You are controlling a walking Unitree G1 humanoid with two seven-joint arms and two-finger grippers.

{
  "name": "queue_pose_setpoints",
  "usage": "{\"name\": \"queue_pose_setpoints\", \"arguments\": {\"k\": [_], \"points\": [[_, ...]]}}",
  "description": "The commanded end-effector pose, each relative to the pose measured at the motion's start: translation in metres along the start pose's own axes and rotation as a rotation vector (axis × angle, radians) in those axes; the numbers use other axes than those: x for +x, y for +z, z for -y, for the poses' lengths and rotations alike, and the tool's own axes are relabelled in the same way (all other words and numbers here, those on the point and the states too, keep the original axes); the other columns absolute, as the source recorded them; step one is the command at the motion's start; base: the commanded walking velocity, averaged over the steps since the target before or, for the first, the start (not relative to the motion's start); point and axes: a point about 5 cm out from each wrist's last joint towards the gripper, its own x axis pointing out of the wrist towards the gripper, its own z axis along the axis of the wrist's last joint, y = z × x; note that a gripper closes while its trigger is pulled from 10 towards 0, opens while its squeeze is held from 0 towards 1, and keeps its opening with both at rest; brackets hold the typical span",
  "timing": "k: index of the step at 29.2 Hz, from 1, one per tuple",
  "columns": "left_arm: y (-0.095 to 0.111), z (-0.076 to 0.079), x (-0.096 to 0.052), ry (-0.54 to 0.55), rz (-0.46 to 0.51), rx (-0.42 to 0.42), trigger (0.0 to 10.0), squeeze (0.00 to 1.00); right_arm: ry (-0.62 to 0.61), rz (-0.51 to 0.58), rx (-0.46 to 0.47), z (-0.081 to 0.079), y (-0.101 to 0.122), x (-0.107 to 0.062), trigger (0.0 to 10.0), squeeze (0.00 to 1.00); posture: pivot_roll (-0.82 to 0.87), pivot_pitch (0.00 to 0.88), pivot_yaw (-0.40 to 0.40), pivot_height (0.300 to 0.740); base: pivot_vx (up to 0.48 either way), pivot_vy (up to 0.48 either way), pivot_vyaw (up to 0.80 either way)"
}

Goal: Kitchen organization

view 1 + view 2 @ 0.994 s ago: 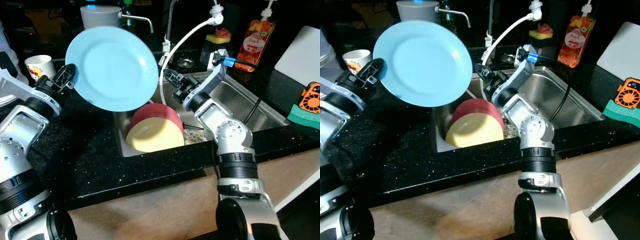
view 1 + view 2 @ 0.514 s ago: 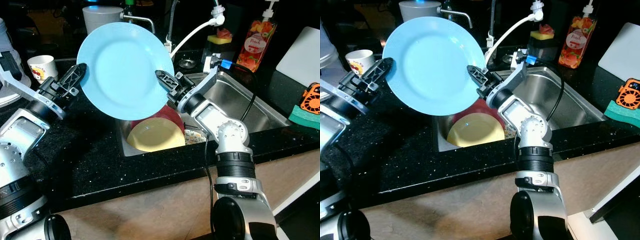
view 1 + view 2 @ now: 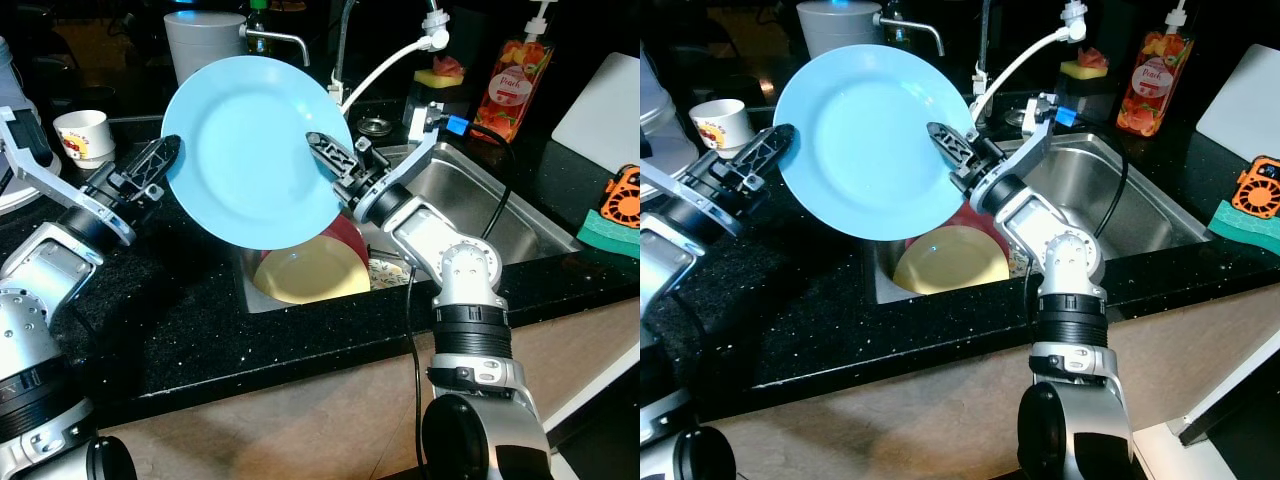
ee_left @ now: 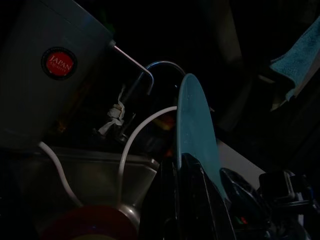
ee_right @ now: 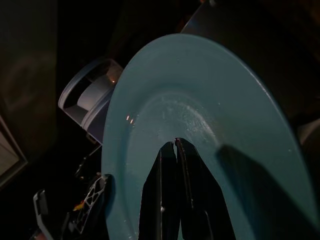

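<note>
From my end, the round light-blue glossy plate (image 3: 255, 150) is up in the air over the left part of the steel sink (image 3: 480, 195), tilted with its face toward the camera, plain with a shallow well and a few shiny specks on it. The left gripper (image 3: 160, 165) is clamped on the plate's left rim, and the wrist view there shows the plate edge-on between the black fingers (image 4: 192, 200). The right gripper (image 3: 325, 155) sits against the plate's right side with its fingers pressed together on the face; I can't tell if it actually pinches the rim. Readable stuff: the grey metal canister (image 4: 47, 70) has a red round sticker saying "JAPAN", and the red-orange pump bottle (image 3: 508, 85) behind the sink has a label that looks like "Peach", too small to be sure. Under the plate, a dark red pot or bowl with a yellow round face lies in the sink. A white hose (image 3: 385, 62) curves right behind the plate, a small white printed cup (image 3: 82, 135) sits on the black speckled desk (image 3: 180, 310) to the left, and an orange gadget (image 3: 622, 195) is on a green sponge (image 3: 605, 232) far right.
</note>
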Motion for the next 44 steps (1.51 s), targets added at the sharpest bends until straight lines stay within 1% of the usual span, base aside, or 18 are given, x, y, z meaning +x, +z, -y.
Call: {"name": "queue_pose_setpoints", "arguments": {"k": [1, 5, 6, 9, 10, 11, 12, 13, 14, 15, 22, 26, 27, 28, 29, 39, 40, 44], "points": [[0.001, 0.001, -0.002, -0.013, -0.005, 0.009, 0.0, 0.0, 0.034, 0.002, 0.015, -0.006, 0.001, -0.001, 0.0, 0.0, 0.04, 0.099, 0.022, 0.74, 0.0, 0.0, 0.0], [0.001, -0.001, -0.002, -0.002, -0.009, 0.021, 0.0, 0.0, 0.07, -0.016, -0.02, -0.012, 0.0, -0.003, 0.0, 0.0, 0.04, 0.093, 0.023, 0.74, 0.0, 0.0, 0.0], [0.0, -0.003, -0.002, 0.017, -0.008, 0.031, 0.0, 0.0, 0.061, -0.023, -0.041, -0.012, -0.001, -0.003, 10.0, 0.0, 0.04, 0.093, 0.023, 0.74, 0.0, 0.0, 0.0], [0.001, -0.005, -0.002, 0.039, -0.006, 0.045, 0.0, 0.0, 0.046, -0.027, -0.06, -0.011, -0.002, -0.003, 10.0, 0.0, 0.04, 0.093, 0.023, 0.74, 0.0, 0.0, 0.0], [0.001, -0.006, -0.001, 0.048, -0.006, 0.051, 0.9, 0.0, 0.04, -0.026, -0.059, -0.01, -0.002, -0.003, 10.0, 0.0, 0.04, 0.093, 0.023, 0.74, 0.0, 0.0, 0.0], [0.001, -0.006, -0.001, 0.048, -0.006, 0.051, 0.9, 0.0, 0.04, -0.026, -0.059, -0.01, -0.002, -0.003, 10.0, 0.0, 0.04, 0.093, 0.023, 0.74, 0.0, 0.0, 0.0], [0.0, -0.005, -0.001, 0.039, -0.012, 0.055, 0.0, 0.0, 0.032, -0.023, -0.058, -0.009, -0.002, -0.003, 10.0, 0.0, 0.04, 0.091, 0.021, 0.74, 0.0, 0.0, 0.0], [0.0, -0.005, -0.001, 0.033, -0.014, 0.051, 0.0, 0.0, 0.034, -0.022, -0.052, -0.009, -0.002, -0.003, 8.9, 0.0, 0.04, 0.091, 0.021, 0.74, 0.0, 0.0, 0.0], [0.0, -0.005, -0.001, 0.033, -0.014, 0.051, 0.0, 0.0, 0.034, -0.022, -0.052, -0.009, -0.002, -0.003, 8.9, 0.0, 0.04, 0.091, 0.021, 0.74, 0.0, 0.0, 0.0], [0.0, -0.004, -0.001, 0.029, -0.015, 0.049, 0.0, 0.0, 0.036, -0.021, -0.048, -0.009, -0.002, -0.003, 0.0, 0.0, 0.04, 0.091, 0.021, 0.74, 0.0, 0.0, 0.0], [0.0, 0.0, -0.001, -0.016, -0.009, 0.028, 0.0, 0.0, 0.09, 0.008, 0.052, -0.014, 0.003, -0.004, 0.0, 0.0, 0.04, 0.094, 0.02, 0.74, 0.0, 0.0, 0.0], [0.0, 0.0, -0.002, -0.016, -0.007, 0.03, 0.0, 0.0, 0.111, 0.012, 0.06, -0.017, 0.005, -0.004, 0.0, 0.0, 0.04, 0.094, 0.02, 0.74, 0.0, 0.0, 0.0], [0.0, 0.0, -0.002, -0.016, -0.007, 0.03, 0.0, 0.0, 0.106, 0.008, 0.05, -0.017, 0.005, -0.003, 3.9, 0.0, 0.04, 0.097, 0.018, 0.74, 0.0, 0.0, 0.0], [0.0, 0.0, -0.002, -0.016, -0.007, 0.03, 0.0, 0.0, 0.106, 0.008, 0.05, -0.017, 0.005, -0.003, 3.9, 0.0, 0.04, 0.097, 0.018, 0.74, 0.0, 0.0, 0.0], [0.0, 0.0, -0.002, -0.015, -0.006, 0.03, 0.0, 0.0, 0.101, 0.006, 0.044, -0.016, 0.005, -0.003, 10.0, 0.0, 0.04, 0.097, 0.018, 0.74, 0.0, 0.0, 0.0], [0.0, 0.0, -0.002, -0.014, -0.009, 0.033, 0.0, 0.0, 0.081, 0.019, 0.042, -0.014, 0.007, -0.002, 10.0, 0.0, 0.04, 0.1, 0.015, 0.74, 0.0, 0.0, 0.0], [0.0, 0.0, -0.002, -0.014, -0.009, 0.033, 0.0, 0.0, 0.085, 0.02, 0.048, -0.015, 0.007, -0.002, 10.0, 1.0, 0.04, 0.1, 0.015, 0.74, 0.0, 0.0, 0.0], [-0.001, 0.001, -0.002, -0.015, -0.011, 0.033, 0.0, 0.0, 0.097, 0.024, 0.062, -0.016, 0.009, -0.002, 10.0, 1.0, 0.04, 0.099, 0.015, 0.74, 0.0, 0.0, 0.0]]}}
